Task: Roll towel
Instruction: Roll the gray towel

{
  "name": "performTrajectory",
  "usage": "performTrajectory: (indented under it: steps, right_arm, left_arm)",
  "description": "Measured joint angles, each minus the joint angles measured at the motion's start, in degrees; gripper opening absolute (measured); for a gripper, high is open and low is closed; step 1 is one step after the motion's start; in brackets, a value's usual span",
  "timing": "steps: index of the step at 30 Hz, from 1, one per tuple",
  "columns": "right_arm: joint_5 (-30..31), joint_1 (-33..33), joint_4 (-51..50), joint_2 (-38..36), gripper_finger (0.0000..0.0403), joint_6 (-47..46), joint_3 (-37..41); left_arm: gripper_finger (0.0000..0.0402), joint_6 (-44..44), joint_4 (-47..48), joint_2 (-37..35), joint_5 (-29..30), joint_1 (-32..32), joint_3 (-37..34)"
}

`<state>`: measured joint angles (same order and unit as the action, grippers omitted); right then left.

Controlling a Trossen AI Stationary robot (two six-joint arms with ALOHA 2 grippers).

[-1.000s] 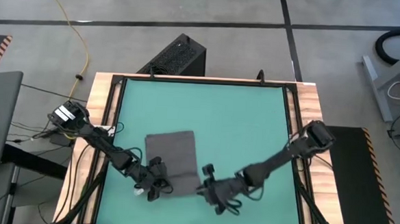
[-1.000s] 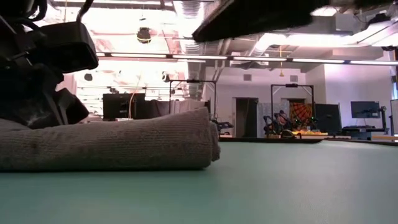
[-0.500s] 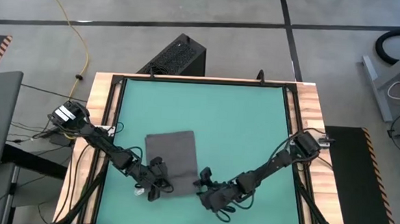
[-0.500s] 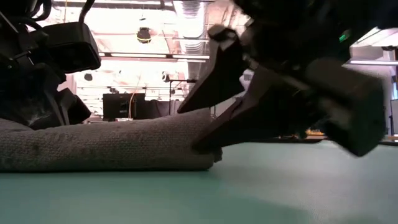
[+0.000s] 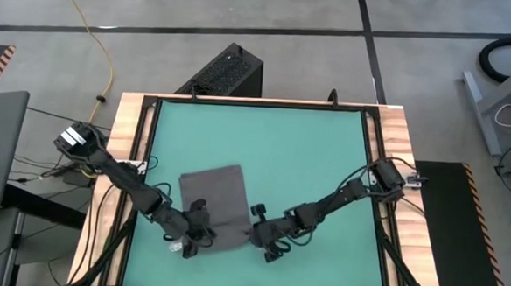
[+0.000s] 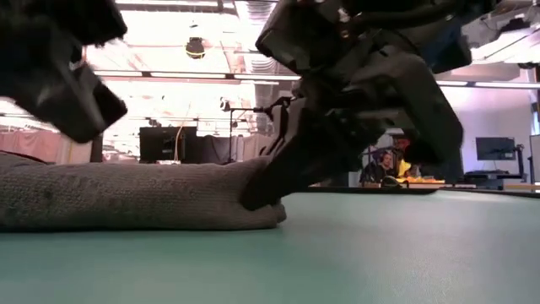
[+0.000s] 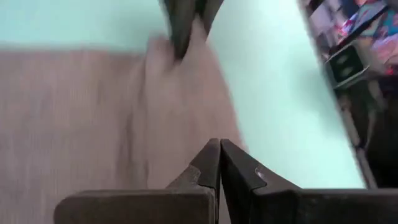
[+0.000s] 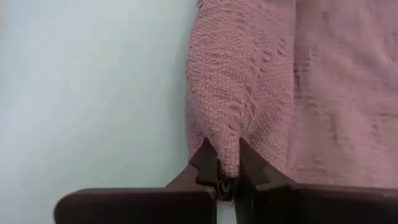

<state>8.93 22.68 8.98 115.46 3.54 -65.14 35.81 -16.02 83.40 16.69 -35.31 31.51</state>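
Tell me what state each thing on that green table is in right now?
towel: partly rolled at its near edge, the rest lying flat.
left claw: shut at the towel's near left corner.
right claw: pinched shut on the towel's near right corner.
table: green mat, otherwise bare.

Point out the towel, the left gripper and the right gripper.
towel (image 5: 211,193): high view, flat middle of the cloth.
left gripper (image 7: 219,163): left wrist view, between the shut fingertips.
right gripper (image 8: 225,165): right wrist view, between fingertips pinching the towel's corner.
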Motion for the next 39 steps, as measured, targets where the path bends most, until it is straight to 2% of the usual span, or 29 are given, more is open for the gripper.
performTrajectory:
  steps: [2, 6, 10, 12, 16, 20, 24, 26, 28, 34, 39]
  right_arm:
    - [-3.8, -1.1, 0.6, 0.0, 0.0031, -3.3, 0.0]
    - [-16.1, -3.7, 2.0, -0.3, 0.0045, -13.9, 0.0]
    - [-26.7, -5.4, 3.5, -0.3, 0.005, -25.7, 0.0]
    - [-29.6, -5.8, 4.1, 0.0, 0.005, -31.2, -0.1]
    - [-30.0, -6.7, 3.0, 0.2, 0.0052, -35.8, 0.1]
    - [-29.8, -7.1, 3.8, 0.2, 0.0052, -37.0, 0.1]
    - [-29.4, -7.1, 3.6, 0.2, 0.0053, -36.7, 0.1]
    - [-28.8, -7.1, 3.6, 0.2, 0.0053, -36.7, 0.1]
    - [-28.5, -7.1, 3.6, 0.2, 0.0053, -36.7, 0.1]
    - [-28.2, -7.1, 3.7, 0.2, 0.0054, -36.5, 0.1]
    - [-27.9, -7.1, 3.9, 0.2, 0.0054, -36.1, 0.1]
  left_arm:
    - [0.0, -2.4, -1.4, -0.9, 1.7, -0.2, 0.0]
    - [0.0, -4.3, -2.8, -0.8, 4.3, 1.1, 0.1]
    - [0.0, -5.8, -5.6, 0.2, 3.0, 2.8, 0.1]
    - [0.0, -6.9, -9.0, 0.6, 0.9, 2.7, 0.1]
    - [0.0, -8.6, -11.4, 1.2, -1.7, 1.4, 0.0]
    - [0.0, -8.9, -10.2, 1.1, -1.0, -3.1, 0.1]
    - [0.0, -9.3, -8.8, 1.0, 8.2, -10.7, 0.6]
    - [0.0, -9.7, -5.2, 1.0, 13.9, -14.4, 2.5]
    - [0.0, -9.5, 0.1, 1.0, 16.0, -16.7, 5.4]
    - [0.0007, -4.4, 14.9, 1.0, 13.6, -16.3, 11.2]
    - [0.0057, -3.3, 26.4, 1.1, 9.4, -13.1, 15.8]
